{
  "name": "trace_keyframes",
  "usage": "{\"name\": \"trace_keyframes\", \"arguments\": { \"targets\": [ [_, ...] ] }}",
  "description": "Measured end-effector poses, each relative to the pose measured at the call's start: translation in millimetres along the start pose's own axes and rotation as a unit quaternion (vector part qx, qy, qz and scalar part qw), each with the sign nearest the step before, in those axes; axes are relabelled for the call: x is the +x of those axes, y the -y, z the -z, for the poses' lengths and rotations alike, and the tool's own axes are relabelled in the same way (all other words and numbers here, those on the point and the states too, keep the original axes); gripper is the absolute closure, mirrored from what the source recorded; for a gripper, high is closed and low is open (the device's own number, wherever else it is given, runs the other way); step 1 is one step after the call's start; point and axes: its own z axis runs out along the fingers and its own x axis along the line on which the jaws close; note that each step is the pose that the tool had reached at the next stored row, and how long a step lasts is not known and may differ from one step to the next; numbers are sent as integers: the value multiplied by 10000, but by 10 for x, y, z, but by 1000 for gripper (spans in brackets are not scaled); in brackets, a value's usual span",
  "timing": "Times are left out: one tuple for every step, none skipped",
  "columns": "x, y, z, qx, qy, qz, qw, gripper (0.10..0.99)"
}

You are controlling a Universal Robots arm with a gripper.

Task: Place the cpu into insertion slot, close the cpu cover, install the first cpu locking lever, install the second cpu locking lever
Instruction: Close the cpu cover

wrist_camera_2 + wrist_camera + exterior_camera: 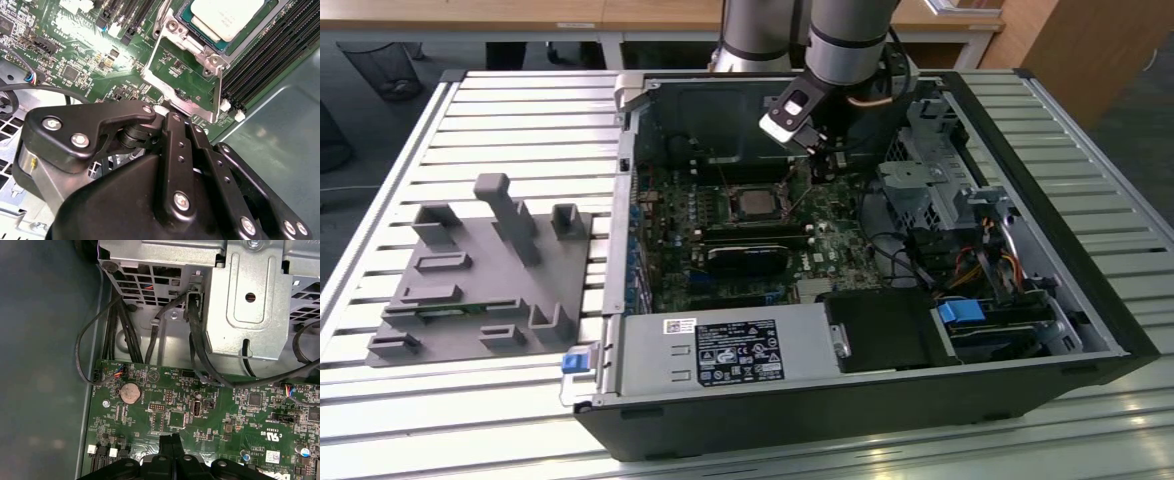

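Closed fingers (176,145) touch the near edge of the open cover (216,92). Just beyond it the cpu (225,17) sits in the slot (175,30). A likely risk is the tips slipping off the thin frame and scraping the board (75,50).

Green circuit board (200,405) speckled with small black and silver parts, 1 round silver coin cell (131,392). Square silvery-tan metal cpu (227,17). Thin silver metal cpu cover (150,75), green seen through its window. Long black memory slots (265,55). Black gripper (170,439). Black computer case (854,420). Pale, dark-striped slatted metal tabletop (494,110). Grey plastic fixture (480,270). Blue plastic clip (963,312).
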Motion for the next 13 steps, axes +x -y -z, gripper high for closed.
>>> {"name": "trace_keyframes", "arguments": {
  "targets": [
    [2,21,-7,0,-1,0,10000,980],
    [2,22,-7,0,-1,0,10000,980],
    [2,24,-7,0,-1,0,10000,980],
    [2,26,-7,0,-1,0,10000,980],
    [2,28,-7,0,-1,-1,10000,980],
    [2,32,-7,0,-2,0,10000,980],
    [3,36,-7,0,-2,0,10000,980],
    [4,43,-7,0,-2,-1,10000,980],
    [5,52,-7,0,-1,0,10000,980],
    [5,61,-7,0,-2,0,10000,980],
    [6,69,-8,-1,-2,0,10000,980],
    [7,79,-8,0,-2,0,10000,980],
    [8,91,-8,0,-1,0,10000,980]
  ]
}}
